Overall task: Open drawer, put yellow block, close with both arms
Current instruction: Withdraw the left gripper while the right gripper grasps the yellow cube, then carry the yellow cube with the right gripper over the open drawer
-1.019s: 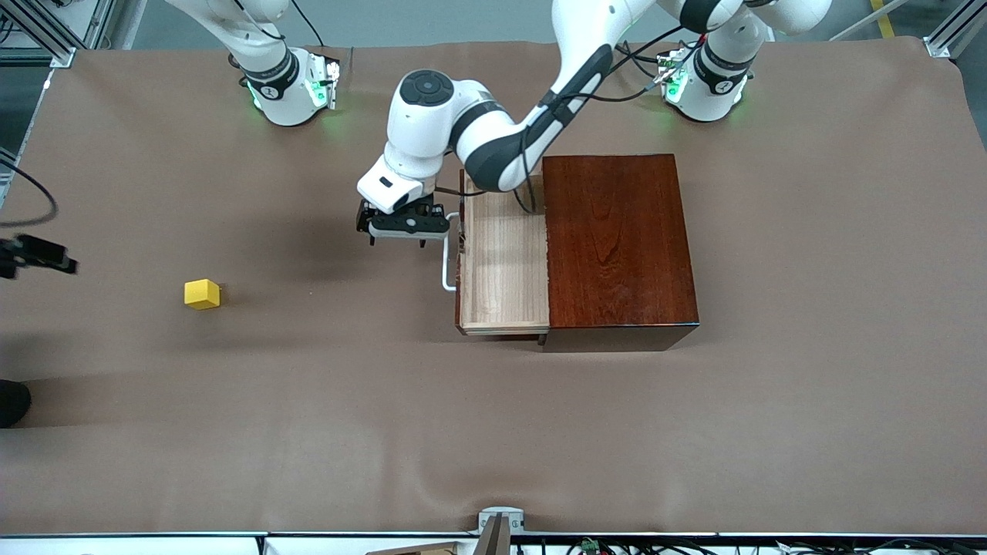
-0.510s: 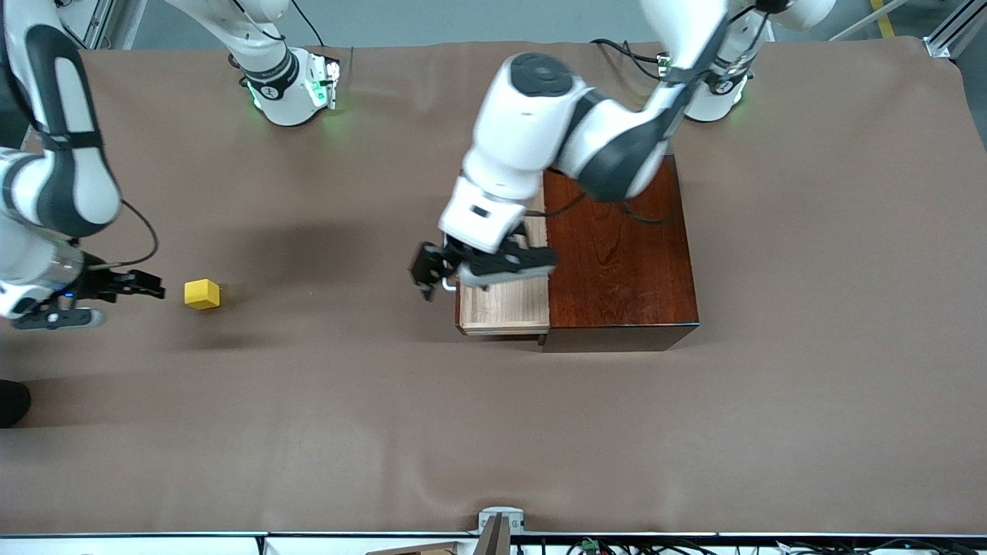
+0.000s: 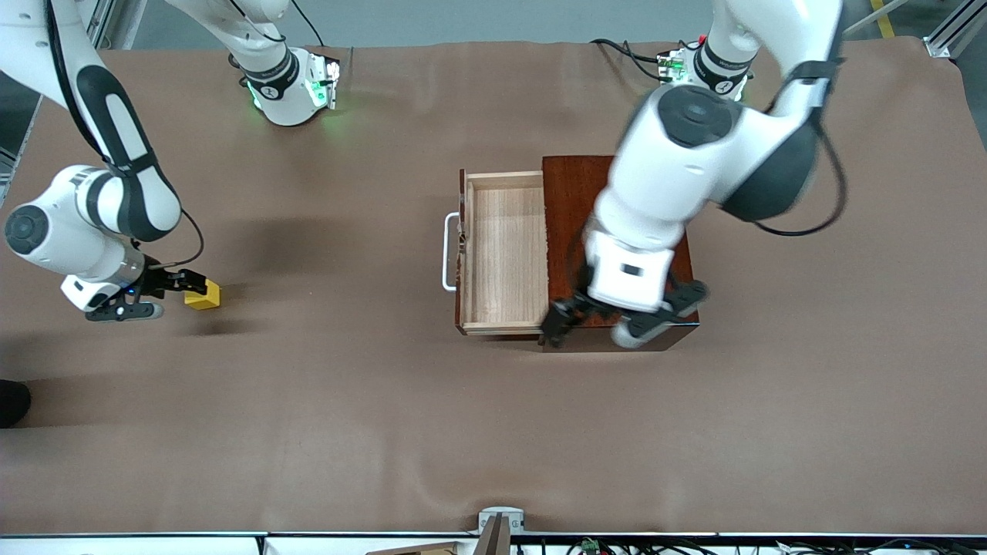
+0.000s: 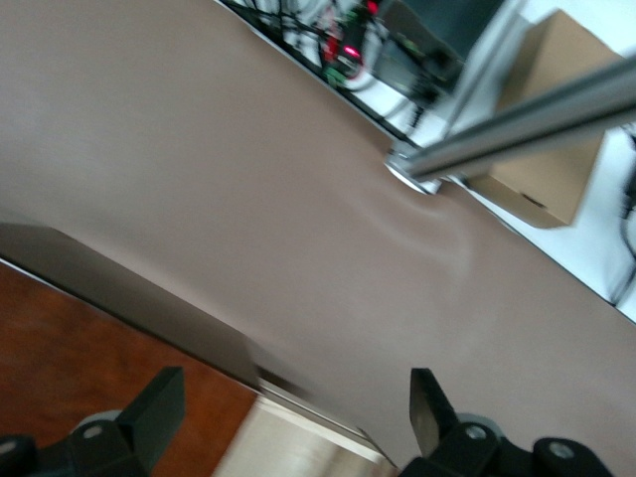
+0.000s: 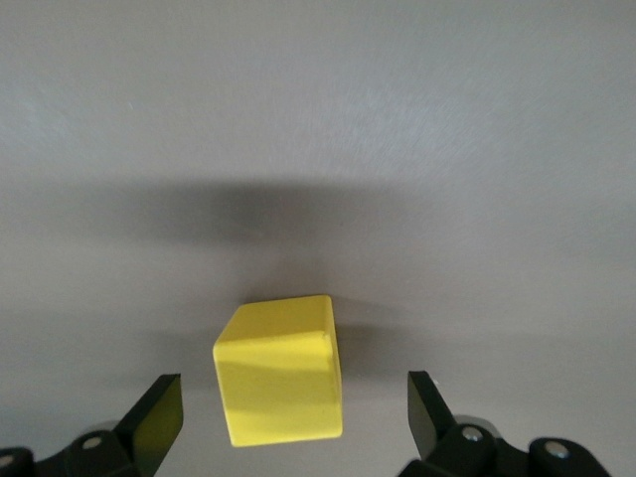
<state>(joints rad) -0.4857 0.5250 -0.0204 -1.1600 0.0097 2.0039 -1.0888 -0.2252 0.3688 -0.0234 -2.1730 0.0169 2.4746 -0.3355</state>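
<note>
The drawer (image 3: 505,254) stands pulled out of the dark mahogany box (image 3: 574,200), its light-wood tray empty and its white handle (image 3: 448,252) toward the right arm's end. The yellow block (image 3: 207,297) sits on the table cloth far from the drawer, toward the right arm's end. My right gripper (image 3: 185,291) is low at the block and open; in the right wrist view (image 5: 293,412) the block (image 5: 281,383) lies between the fingers, untouched. My left gripper (image 3: 621,312) is open and empty over the box's corner nearest the front camera; its wrist view (image 4: 293,417) shows the box top (image 4: 79,348).
The brown cloth (image 3: 385,424) covers the whole table. A camera mount (image 3: 500,524) sits at the table edge nearest the front camera. A dark object (image 3: 11,401) shows at the right arm's end. A metal frame bar (image 4: 517,124) and a cardboard box (image 4: 561,139) stand off the table.
My left arm has swung away from the drawer handle, up and across the box to its near corner. My right gripper has come in and reached the yellow block. The drawer stays open.
</note>
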